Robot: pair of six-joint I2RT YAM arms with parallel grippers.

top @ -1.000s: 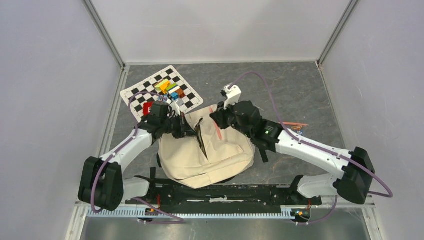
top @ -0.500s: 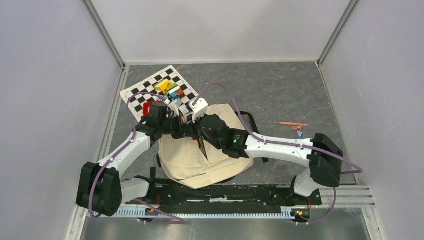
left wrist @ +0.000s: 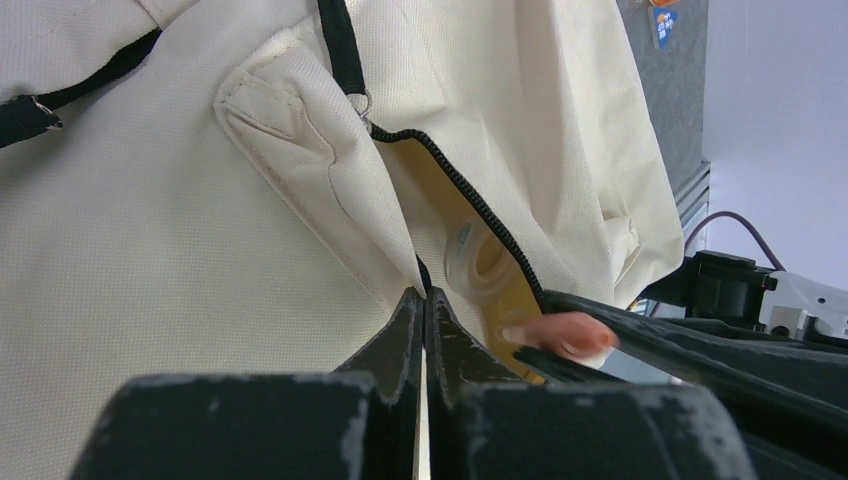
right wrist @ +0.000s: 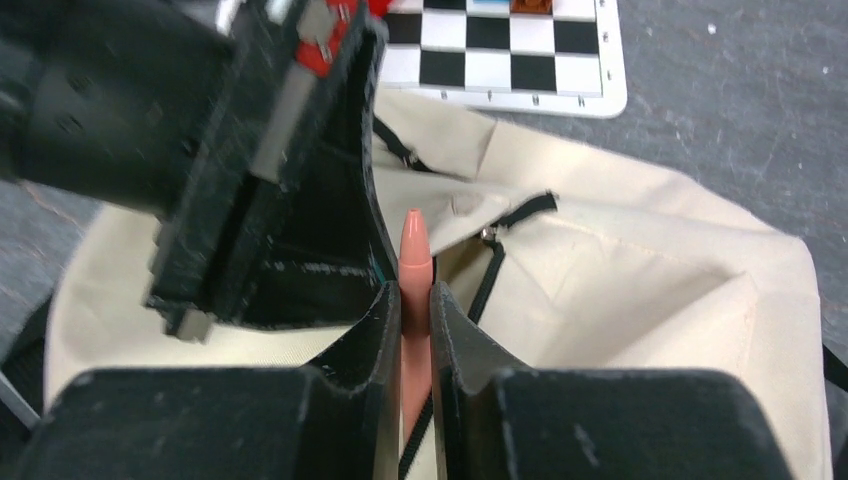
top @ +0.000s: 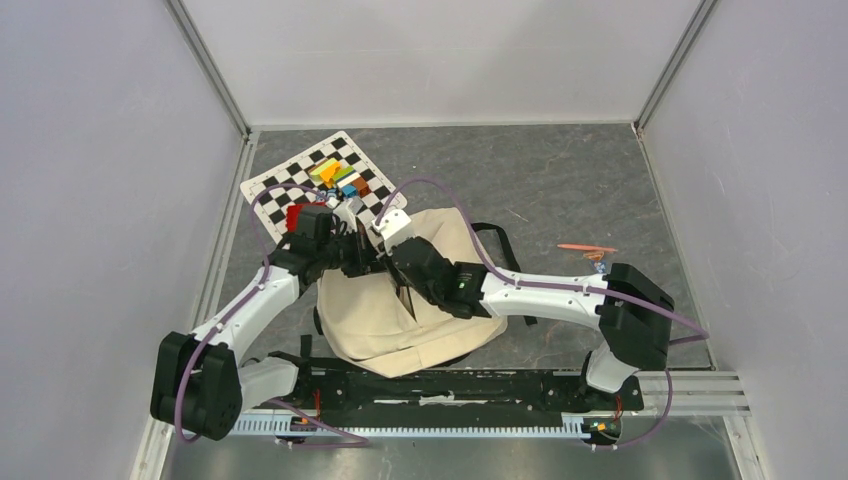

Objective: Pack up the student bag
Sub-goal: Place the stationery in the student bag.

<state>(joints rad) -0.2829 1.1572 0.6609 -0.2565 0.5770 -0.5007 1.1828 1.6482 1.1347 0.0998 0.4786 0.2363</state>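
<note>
Bags: 1 — student bag [top: 380, 320], zip open.
Pens: 2 — pink pen [right wrist: 414, 250]; orange pen [top: 587, 247] apart on table [top: 560, 170].
L gripper [left wrist: 422, 310]: clenched on bag's zip edge.
R gripper [right wrist: 415, 300]: grasping pink pen.

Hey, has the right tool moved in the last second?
Yes. The right tool, gripping a pink pen, moved slightly left and lower over the student bag.
</note>
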